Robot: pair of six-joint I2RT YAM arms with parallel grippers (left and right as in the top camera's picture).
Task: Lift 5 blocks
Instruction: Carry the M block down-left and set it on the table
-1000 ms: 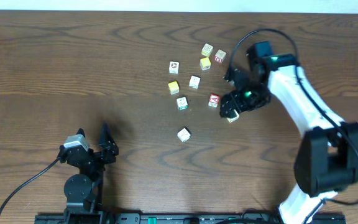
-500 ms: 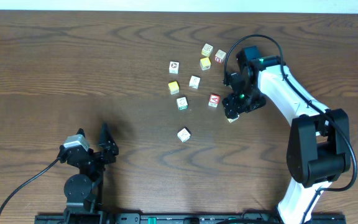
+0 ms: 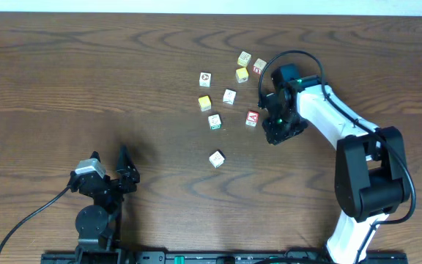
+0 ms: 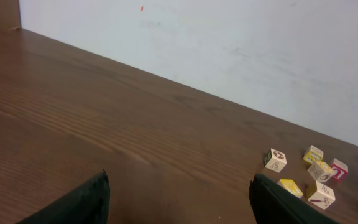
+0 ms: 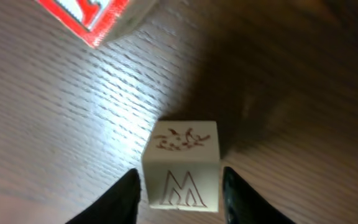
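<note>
Dropping over the lettered block (image 5: 182,165) right of the bench (image 3: 86,73) centre, the right end effector (image 5: 179,199) has narrowed, fingers (image 5: 124,196) bracketing it, not visibly pinching; a lift looks near. Left end effector (image 4: 179,193) idles spread.

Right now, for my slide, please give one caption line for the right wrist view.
Right gripper straddles a cream block marked M on the wooden table, a red-faced block just beyond.

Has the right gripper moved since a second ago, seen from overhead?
Yes. Seen from overhead, the right gripper has come down beside the red-faced block, and now hides the cream block that showed at its fingertips.
</note>
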